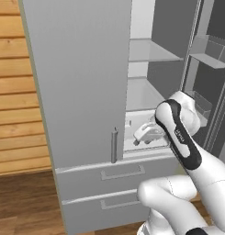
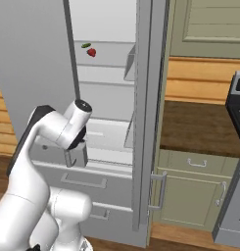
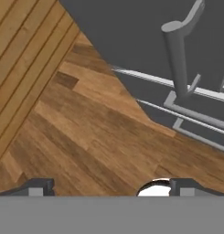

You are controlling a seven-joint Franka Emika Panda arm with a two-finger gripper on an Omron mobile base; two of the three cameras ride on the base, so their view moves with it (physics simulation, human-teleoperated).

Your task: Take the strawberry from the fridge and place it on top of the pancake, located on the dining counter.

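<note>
The fridge (image 2: 109, 108) stands with its right door (image 2: 152, 122) swung open and its left door (image 1: 81, 82) closed. A tiny red strawberry (image 2: 92, 52) lies on an upper shelf, right of a small dark green item (image 2: 85, 45). My gripper (image 2: 76, 161) hangs open and empty well below that shelf, pointing down in front of the lowest shelf and above the drawers. It also appears as my gripper (image 1: 140, 139) just right of the closed door's bar handle (image 1: 114, 144). Beyond the wide-apart fingertips (image 3: 38, 187) lie wood floor and that handle (image 3: 177, 59). The pancake and the dining counter are out of view.
Two grey drawers (image 1: 123, 172) sit under the open compartment. The open door carries bins (image 1: 210, 50) on its inner side. A brown-topped cabinet (image 2: 200, 127) and a dark stove (image 2: 236, 98) stand to the right. A plank wall (image 1: 13, 92) is on the left.
</note>
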